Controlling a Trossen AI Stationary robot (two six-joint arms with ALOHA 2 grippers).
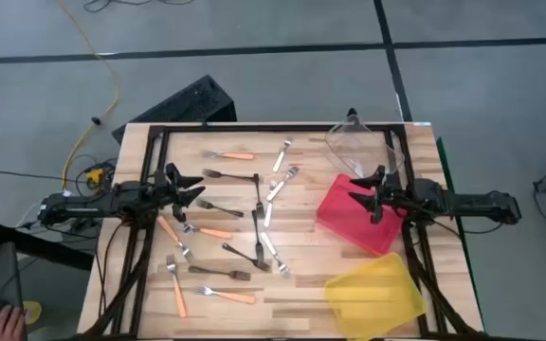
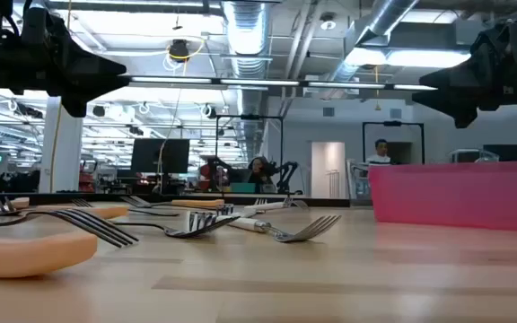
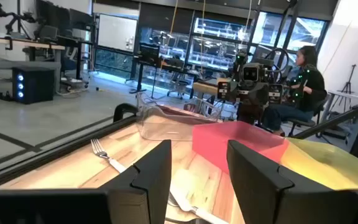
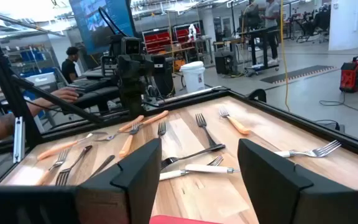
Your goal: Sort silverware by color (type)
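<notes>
1. Two dark robot arms reach in over a wooden desk [image 1: 292, 294] from either side, seen from above.
2. Left hand [image 1: 195, 190] hovers above the scattered forks with its fingers spread, gripping nothing.
3. Right hand [image 1: 358, 198] hangs over the red bin's edge, fingers also spread wide and empty.
4. Three bins sit on the desk's right half: a red bin [image 1: 354, 217] in the middle, a yellow bin [image 1: 375, 287] toward the near edge, and a clear bin [image 1: 363, 147] at the far edge.
5. Silverware [image 1: 230, 227] lies loose across the desk's left and centre: orange-handled forks [image 1: 230, 155], black forks [image 1: 230, 176], and pale silver forks [image 1: 282, 156], some crossing each other. None is in a bin.
</notes>
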